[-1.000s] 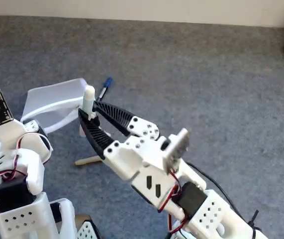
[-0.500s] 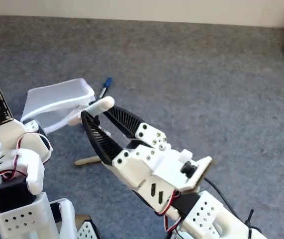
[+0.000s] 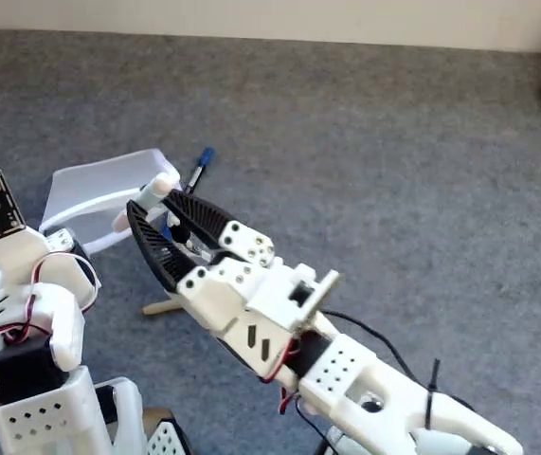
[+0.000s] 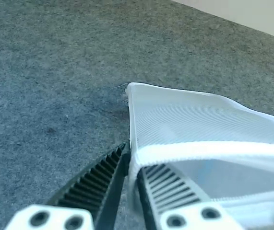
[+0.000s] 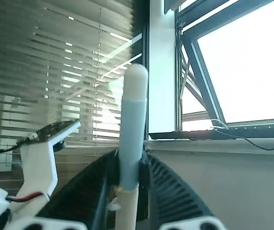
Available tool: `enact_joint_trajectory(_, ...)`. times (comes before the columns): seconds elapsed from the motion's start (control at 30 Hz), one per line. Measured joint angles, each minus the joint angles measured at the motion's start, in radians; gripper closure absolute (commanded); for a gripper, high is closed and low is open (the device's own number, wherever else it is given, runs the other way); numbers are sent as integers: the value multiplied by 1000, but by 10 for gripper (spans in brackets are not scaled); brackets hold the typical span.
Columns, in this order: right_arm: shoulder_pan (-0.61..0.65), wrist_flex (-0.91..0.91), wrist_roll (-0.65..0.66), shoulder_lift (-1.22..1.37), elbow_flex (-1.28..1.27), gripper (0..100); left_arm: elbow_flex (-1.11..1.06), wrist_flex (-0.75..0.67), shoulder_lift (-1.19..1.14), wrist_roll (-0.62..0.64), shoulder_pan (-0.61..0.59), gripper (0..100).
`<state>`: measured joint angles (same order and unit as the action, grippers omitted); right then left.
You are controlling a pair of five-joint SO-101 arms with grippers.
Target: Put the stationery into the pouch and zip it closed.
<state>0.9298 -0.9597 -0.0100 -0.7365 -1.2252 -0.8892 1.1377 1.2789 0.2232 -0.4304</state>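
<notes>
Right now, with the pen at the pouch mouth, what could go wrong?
1. The white-capped pen in the right jaws sits at the pouch rim, not clearly inside; released now, it may land on the carpet.
2. The left jaws pinch only a thin pouch edge; a nudge from the pen could pull it free.

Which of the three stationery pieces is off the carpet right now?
The white-capped pen, clamped in the right gripper. The blue-capped pen and the wooden stick both lie on the carpet.
</notes>
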Motion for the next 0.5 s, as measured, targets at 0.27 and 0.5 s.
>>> enact_joint_trajectory(0.27,0,-26,0,100,0,993,0,0,0,0,0,986)
enact_joint_trajectory(0.5,-3,-54,-2,229,0,993,0,0,0,0,0,986)
